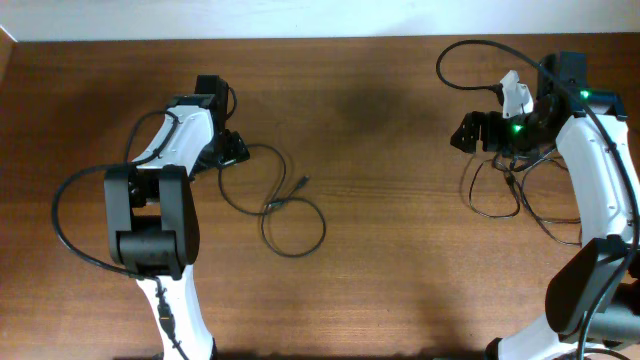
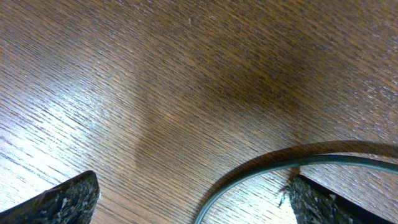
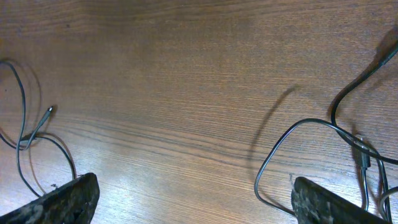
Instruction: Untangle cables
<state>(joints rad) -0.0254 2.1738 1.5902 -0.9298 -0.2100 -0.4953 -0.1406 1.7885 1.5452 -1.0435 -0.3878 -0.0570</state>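
Both my grippers are wide open and hold nothing. The left gripper point(image 1: 232, 150) sits low with a looping cable point(image 1: 275, 205) between its fingers. The right gripper point(image 1: 466, 132) hangs over more cables point(image 3: 311, 121), far across the desk point(image 1: 390, 290).

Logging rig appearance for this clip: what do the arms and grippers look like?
The left arm and right arm are white shells with black joints and black arm cables alongside. Gripper fingers are dark, rough-textured. A green light glows near the right wrist.
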